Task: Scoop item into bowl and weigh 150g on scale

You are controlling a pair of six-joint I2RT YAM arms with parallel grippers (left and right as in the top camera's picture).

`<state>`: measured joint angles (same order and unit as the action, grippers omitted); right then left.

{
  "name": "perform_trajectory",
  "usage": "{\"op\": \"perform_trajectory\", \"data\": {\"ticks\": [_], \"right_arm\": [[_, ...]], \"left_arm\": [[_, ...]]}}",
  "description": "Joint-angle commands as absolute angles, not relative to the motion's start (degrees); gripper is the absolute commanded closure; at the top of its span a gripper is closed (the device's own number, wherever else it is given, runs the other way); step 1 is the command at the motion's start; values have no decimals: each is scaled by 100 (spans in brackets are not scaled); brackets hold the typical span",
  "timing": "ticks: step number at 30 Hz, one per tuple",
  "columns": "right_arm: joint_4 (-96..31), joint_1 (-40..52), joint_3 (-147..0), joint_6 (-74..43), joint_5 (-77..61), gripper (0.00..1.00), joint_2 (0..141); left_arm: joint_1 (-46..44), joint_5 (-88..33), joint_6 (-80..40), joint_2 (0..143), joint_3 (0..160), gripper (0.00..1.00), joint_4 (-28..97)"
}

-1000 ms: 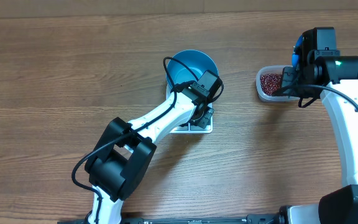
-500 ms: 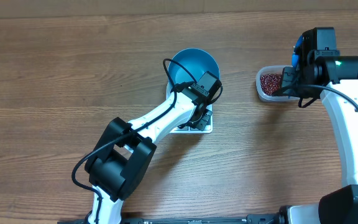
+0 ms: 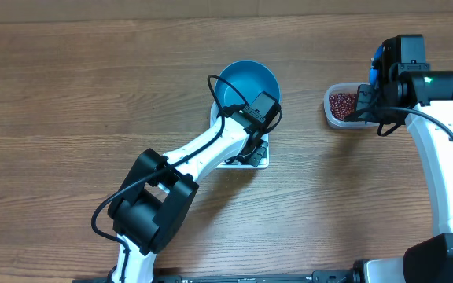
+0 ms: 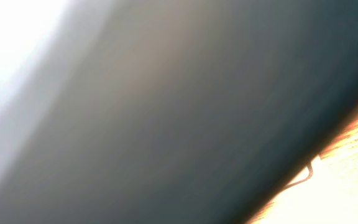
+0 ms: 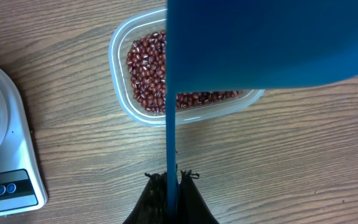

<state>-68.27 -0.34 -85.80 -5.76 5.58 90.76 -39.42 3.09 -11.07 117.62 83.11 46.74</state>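
The bright blue bowl (image 3: 242,82) stands over the far part of the white scale (image 3: 256,163). My left gripper (image 3: 253,146) is at the scale's front buttons, its fingers hidden under the wrist; it looks shut. A blurred dark surface fills the left wrist view. The red-brown beans (image 5: 146,68) lie in a clear tub (image 5: 120,93) at the right (image 3: 340,106). My right gripper (image 5: 171,182) is shut on the thin handle of a blue scoop (image 5: 260,43), which hangs over the tub and hides part of it. What the scoop holds is out of sight.
The scale's display and blue buttons (image 5: 5,186) show at the left edge of the right wrist view. Bare wooden table (image 3: 69,102) surrounds everything. The left arm (image 3: 195,153) slants from the front edge up to the scale.
The bowl has shifted slightly to the right, and my left wrist slightly toward the front edge. The right arm and scoop have not moved.
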Motion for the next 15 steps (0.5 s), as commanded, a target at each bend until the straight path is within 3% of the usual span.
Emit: {"op": "perform_trajectory", "data": {"ticks": [1, 15], "right_arm": [[-6803, -45, -8578, -596, 639, 96, 9061], [-6803, -45, -8578, -596, 639, 96, 9061]], "left_arm": [[-3889, 276, -1236, 12064, 8106, 96, 4713], [-3708, 40, -1247, 12130, 8040, 96, 4547]]}}
